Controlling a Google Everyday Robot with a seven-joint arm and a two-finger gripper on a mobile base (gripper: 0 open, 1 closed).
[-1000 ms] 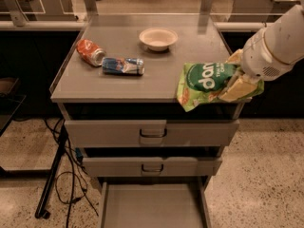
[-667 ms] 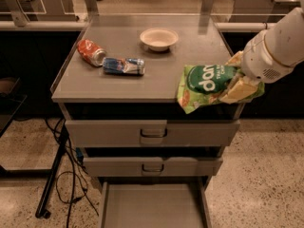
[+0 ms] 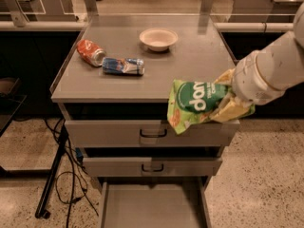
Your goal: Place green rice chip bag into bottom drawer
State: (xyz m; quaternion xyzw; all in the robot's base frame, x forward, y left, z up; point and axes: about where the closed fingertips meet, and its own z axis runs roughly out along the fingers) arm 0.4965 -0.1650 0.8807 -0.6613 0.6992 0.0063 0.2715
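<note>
So the biggest thing in shot was the grey metal cabinet, with its flat worktop [image 3: 190,65] taking up the middle of the view. Below that were three drawers. The top drawer [image 3: 109,133] and middle drawer [image 3: 118,166] both showed their grey fronts with protruding black handles, and the bottom drawer [image 3: 152,208] was pulled out toward the camera, just a plain grey floor inside, nothing in it.

The robot's fat white arm [image 3: 275,65] came in from the right edge, angled down and left toward the cabinet's front right corner. At its tip the hand [image 3: 224,98] had its yellowish fingers [image 3: 232,110] clamped on the right end of the green rice chip bag [image 3: 192,103]. The bag hung in the air, crinkled and tilted, lettering sideways. From this angle it overlapped the worktop's front edge and the top drawer's front, so it was well above the open bottom drawer and not in it yet.

Smaller stuff on the worktop: a pale bowl [image 3: 158,38] near the back middle, and off to the left a crushed blue can [image 3: 123,66] lying on its side just beside a crushed orange-red can [image 3: 91,52].

Down on the speckled floor at the left was a black stand leg [image 3: 52,175] with some loose cables [image 3: 71,184] next to it.
</note>
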